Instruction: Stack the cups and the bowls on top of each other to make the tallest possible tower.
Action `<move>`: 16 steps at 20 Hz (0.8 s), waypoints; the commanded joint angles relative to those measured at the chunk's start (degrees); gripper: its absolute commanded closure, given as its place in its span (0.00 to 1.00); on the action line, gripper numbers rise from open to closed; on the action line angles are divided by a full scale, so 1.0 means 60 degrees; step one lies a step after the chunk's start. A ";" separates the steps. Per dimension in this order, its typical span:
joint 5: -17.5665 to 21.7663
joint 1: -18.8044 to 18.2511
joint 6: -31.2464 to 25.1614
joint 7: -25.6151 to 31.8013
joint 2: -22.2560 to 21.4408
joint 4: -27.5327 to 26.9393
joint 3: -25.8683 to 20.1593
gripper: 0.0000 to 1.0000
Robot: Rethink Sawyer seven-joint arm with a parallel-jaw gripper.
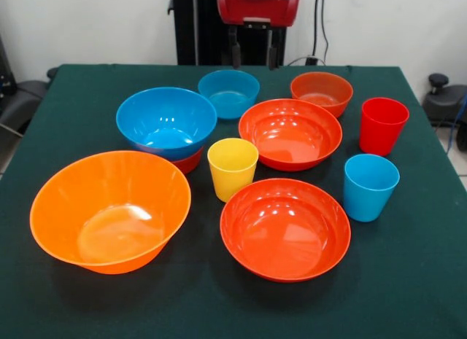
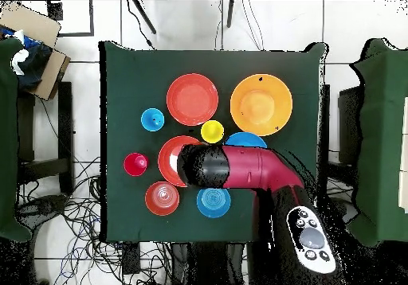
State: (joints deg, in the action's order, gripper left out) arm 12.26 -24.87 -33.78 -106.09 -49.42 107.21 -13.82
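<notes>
My gripper (image 1: 253,58) hangs open and empty above the middle of the green table (image 1: 408,281), in front of the small blue bowl (image 1: 228,93). The huge orange bowl (image 1: 109,211) stands near left. The large blue bowl (image 1: 166,122) sits on a small red-orange bowl (image 1: 188,162). Two wide red-orange bowls (image 1: 290,133) (image 1: 284,228) stand in the middle. Another small red-orange bowl (image 1: 321,92) is far right. The yellow cup (image 1: 232,168), red cup (image 1: 382,125) and light blue cup (image 1: 370,186) stand upright and apart. In the overhead view my arm (image 2: 239,168) covers part of a wide bowl (image 2: 169,158).
In the overhead view a cardboard box (image 2: 32,27) lies at the upper left. Cables (image 2: 72,218) trail on the floor. Other green tables (image 2: 382,138) flank this one. Black equipment (image 1: 445,98) stands beside the table's right edge.
</notes>
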 commanded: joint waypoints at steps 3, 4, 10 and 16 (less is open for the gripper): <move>0.0240 -0.0411 -0.2130 0.1355 0.0875 -0.2132 -0.1034 0.00; 0.0286 -0.0447 -0.2129 0.1406 0.1048 -0.2330 -0.1094 0.00; 0.0578 -0.0411 -0.1889 0.1416 0.2085 -0.3519 -0.1288 0.00; 0.0796 -0.0015 -0.2775 0.1826 0.3426 -0.5864 -0.1450 0.00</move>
State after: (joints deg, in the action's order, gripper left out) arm 12.63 -27.07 -42.32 -106.09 -39.65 87.58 -17.05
